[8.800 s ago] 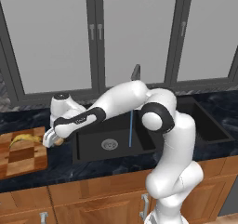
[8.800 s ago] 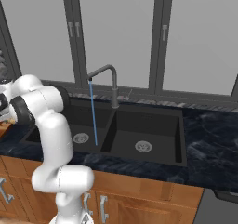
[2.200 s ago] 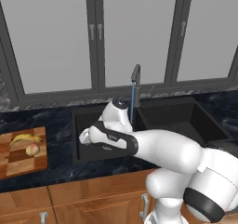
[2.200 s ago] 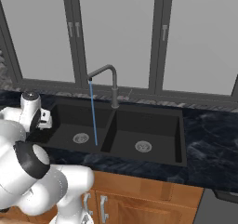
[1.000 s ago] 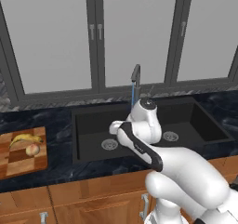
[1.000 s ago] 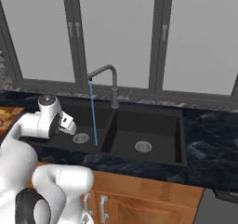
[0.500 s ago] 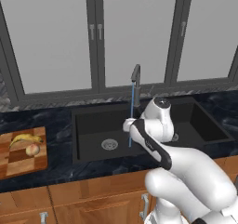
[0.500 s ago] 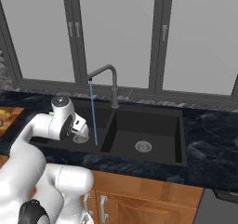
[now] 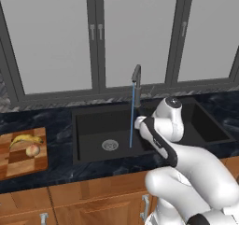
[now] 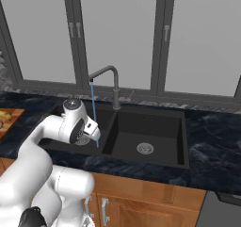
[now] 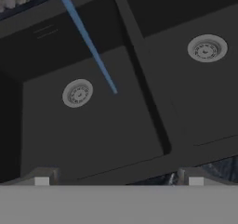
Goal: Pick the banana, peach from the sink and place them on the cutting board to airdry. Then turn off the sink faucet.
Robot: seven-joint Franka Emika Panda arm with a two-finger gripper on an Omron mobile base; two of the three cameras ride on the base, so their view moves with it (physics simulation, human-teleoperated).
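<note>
Black sink (image 9: 93, 121), water running; gripper (image 11: 118, 174) released, empty. I'd go up to the faucet (image 10: 113, 87) handle, probably at its base.

From my right base camera, the sink faucet (image 10: 111, 82) stood behind the black sink (image 10: 155, 141), its thin blue stream falling into the left basin. I saw the arm's hand hanging over that basin beside the stream, with the cutting board (image 10: 6, 119) at far left.
</note>
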